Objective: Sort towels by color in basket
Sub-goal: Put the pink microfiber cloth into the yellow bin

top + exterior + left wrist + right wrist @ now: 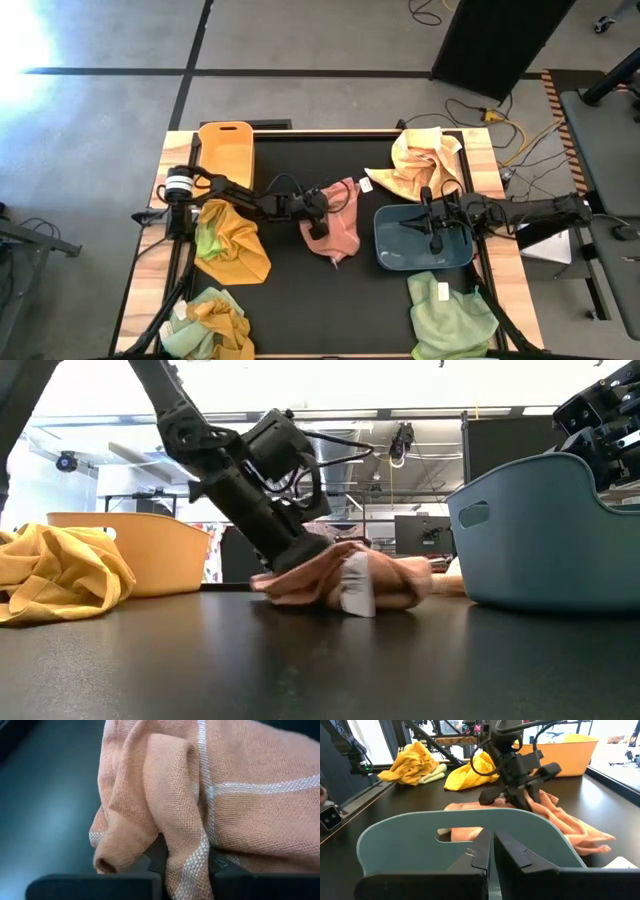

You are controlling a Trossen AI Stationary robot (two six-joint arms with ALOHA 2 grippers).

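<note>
Left gripper [318, 224] clenched on a fold of the salmon towel [340, 232], pressed low against the black counter [300, 300] near its middle. Cloth bunched around and over the fingers in the left wrist view, a white stripe [202, 780] running across the weave. Bulk of the towel trailing from that gripper toward the blue basket [390, 255], long axis running roughly front to back, between the two baskets. White tag [356, 588] hanging on the towel's near edge in the low view.

Right gripper [432, 228] poised over the blue basket's rim, fingers drawn nearly together with nothing between them. Clearly the nearer arm for this towel: left.

Other cloth lying well apart from both: a mustard and green heap [232, 240] beside the left arm's base, another mixed pile [212, 320] in front of it, a peach towel [420, 160] beyond the blue basket, a light green one [450, 315] on the right arm's near side.

Likely next: lift and carry to the orange basket at the left end of the counter.
</note>
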